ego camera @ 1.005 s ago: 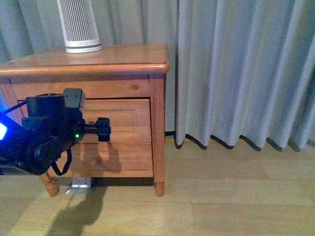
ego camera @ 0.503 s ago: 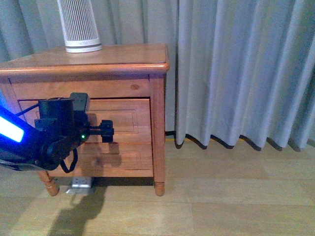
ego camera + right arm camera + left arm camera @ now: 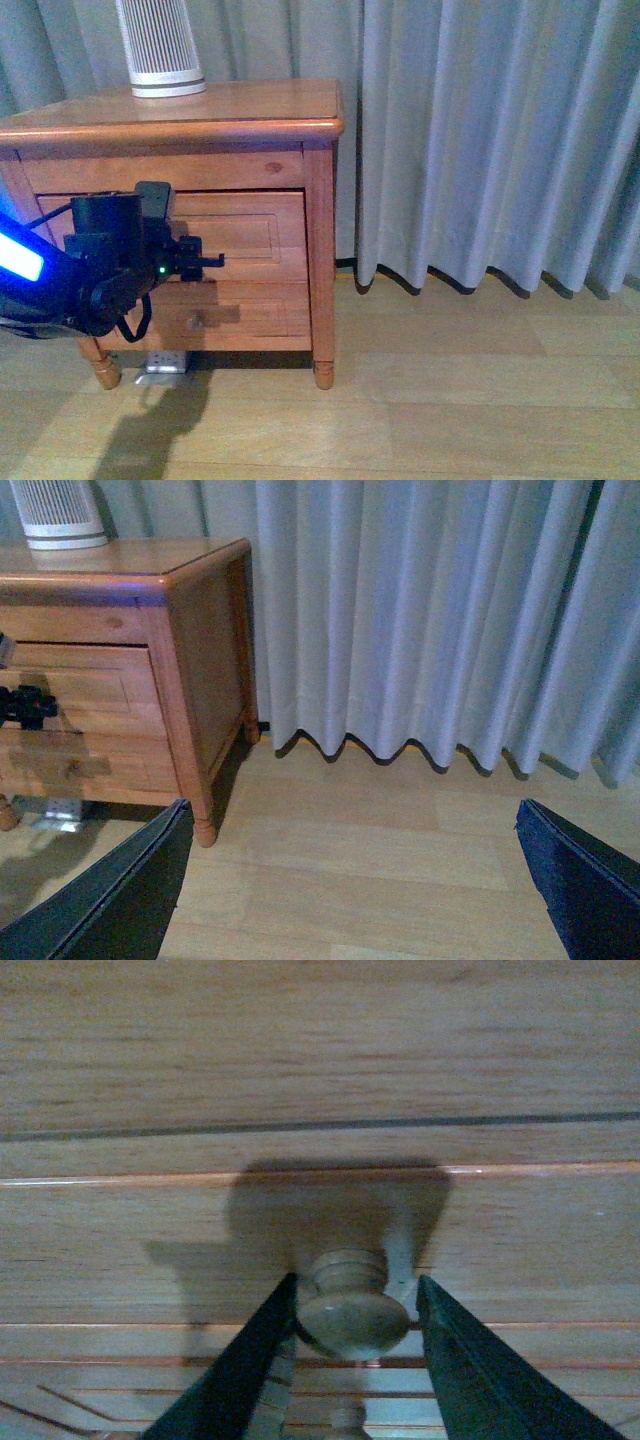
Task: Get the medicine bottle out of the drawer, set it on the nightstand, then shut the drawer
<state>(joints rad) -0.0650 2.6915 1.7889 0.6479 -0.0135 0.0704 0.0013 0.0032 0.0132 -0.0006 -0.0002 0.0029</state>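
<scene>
Left arm (image 3: 100,265) comes in low from the frame's left edge in front view. Forearm approx level, wrist aimed straight at the desk (image 3: 250,105) front. Green LED lit on the wrist, blue glow at far left edge. Left fingers (image 3: 250,1360) sit either side of the upper drawer's knob (image 3: 352,1310), released, not clenched. One finger is at or nrly at the knob's edge, the other shows a thin gap. Right arm not in front view. Right fingers (image 3: 120,900) spread wide in its wrist view, holding nothing, well off to the desk's side, above the floor (image 3: 380,860).

Hard to see: knob blocked by the left fingers in front view. Upper drawer (image 3: 250,235) looks shut, front flush w/ the frame, so its inside is hidden. Med bottle not seen in any view. White slatted cylinder (image 3: 160,45) stands on the desk top, back left, cut off by the frame top. Lower drawer (image 3: 260,315) shut. Its knob shows only partly at the left wrist view's edge.
</scene>
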